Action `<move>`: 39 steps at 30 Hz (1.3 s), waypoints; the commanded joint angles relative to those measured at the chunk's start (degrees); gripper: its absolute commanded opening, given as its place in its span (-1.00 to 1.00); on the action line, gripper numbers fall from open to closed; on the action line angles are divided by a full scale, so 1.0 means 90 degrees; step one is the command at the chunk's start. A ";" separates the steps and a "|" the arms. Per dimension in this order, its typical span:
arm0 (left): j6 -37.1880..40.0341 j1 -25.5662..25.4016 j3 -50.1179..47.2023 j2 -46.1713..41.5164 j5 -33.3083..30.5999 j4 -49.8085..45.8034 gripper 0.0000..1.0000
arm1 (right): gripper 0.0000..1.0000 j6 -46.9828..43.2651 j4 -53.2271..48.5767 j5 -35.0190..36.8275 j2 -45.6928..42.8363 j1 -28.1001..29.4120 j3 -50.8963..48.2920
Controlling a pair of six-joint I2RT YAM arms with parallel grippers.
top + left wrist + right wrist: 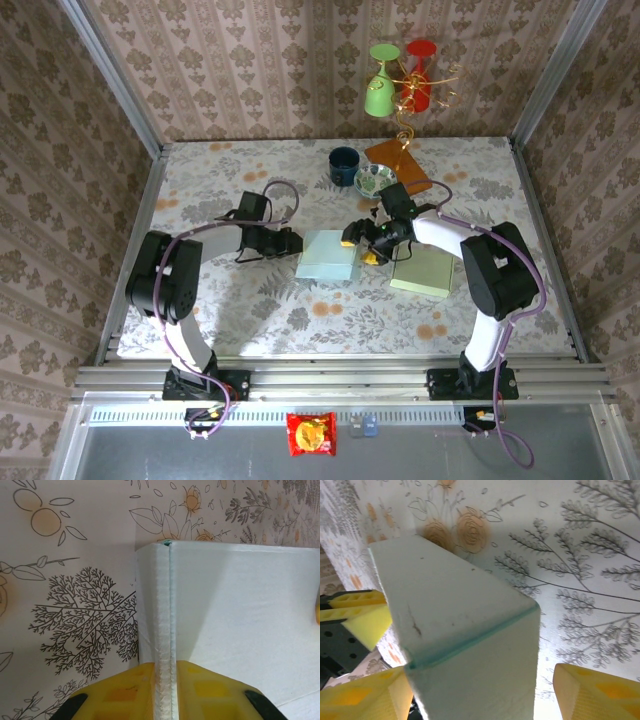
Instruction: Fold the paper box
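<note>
- table (pixel 250 300): floral cloth. The paper box (pixel 328 256), pale green, lies mid-table between the two grippers.
- flat piece (pixel 422 272): pale yellow-green, just right of the box and under the right arm. Can't tell if it is a lid or a spare blank.
- left gripper (pixel 295 243): narrow, pinched on the box's left wall. The wrist view shows yellow pads (pixel 125 692) either side of a doubled-over edge.
- right gripper (pixel 361 248): wide, straddling the box's right corner and holding nothing. Its outer pad (pixel 600 695) stands apart from the card.
- step, my read: standing up and locking a side wall. The left pinch should act as the anchor. The right should close square along the crease, not on the corner. Press slowly, since thin card will likely buckle or the box will slide.
- bowl (pixel 374 180): far side, patterned inside, contents unclear.
- cup (pixel 344 165): dark, just beside the bowl, interior too dark to tell.
- green glass (pixel 379 92) and red glass (pixel 421 85): hang upside down at the back, so presumably empty.
</note>
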 commanded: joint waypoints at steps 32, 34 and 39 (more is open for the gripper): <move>0.5143 -0.1395 -0.0407 -0.3170 -0.1104 -0.0737 0.34 | -0.06 0.4301 0.1189 -0.1540 0.0015 -0.0342 -0.0122; 0.5733 -0.1448 -0.0356 -0.3162 -0.1240 -0.1098 0.41 | -0.06 0.4428 0.0909 -0.1712 0.0005 -0.0376 -0.0032; 0.6878 -0.1570 -0.0330 -0.2961 -0.1815 -0.1443 0.66 | -0.07 0.4583 0.0467 -0.2046 0.0011 -0.0401 0.0096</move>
